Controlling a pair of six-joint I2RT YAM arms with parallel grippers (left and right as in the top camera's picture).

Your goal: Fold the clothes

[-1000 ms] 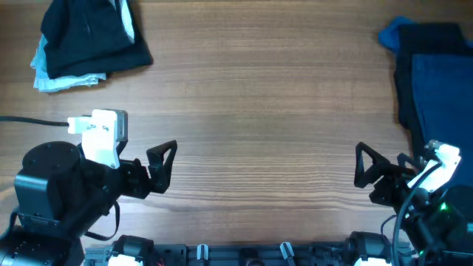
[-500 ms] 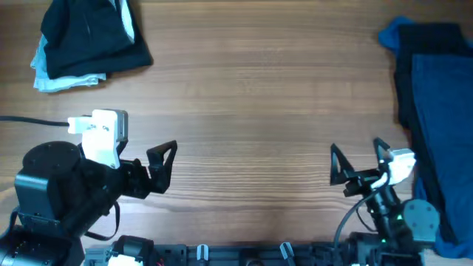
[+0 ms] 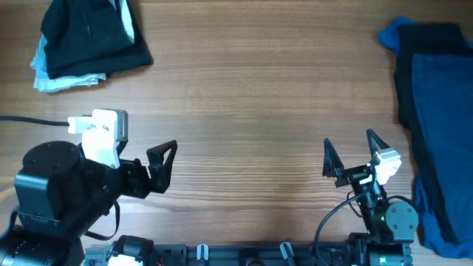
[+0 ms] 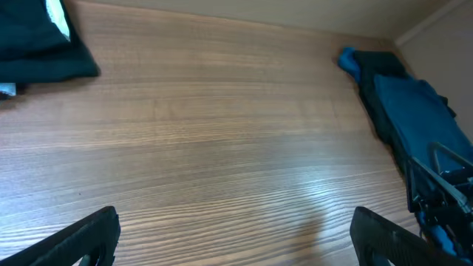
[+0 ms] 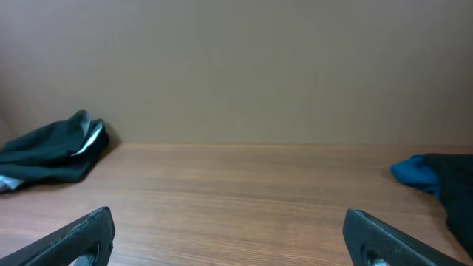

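Robotics lab bench, by every sign, and no home. A rail of black fittings and white clips ran along the table edge behind the left gripper and right gripper. Straight ahead of the right gripper stood a plain beige wall, closing off the wood-grain top. A black cable trailed away well to the left gripper's outer side.
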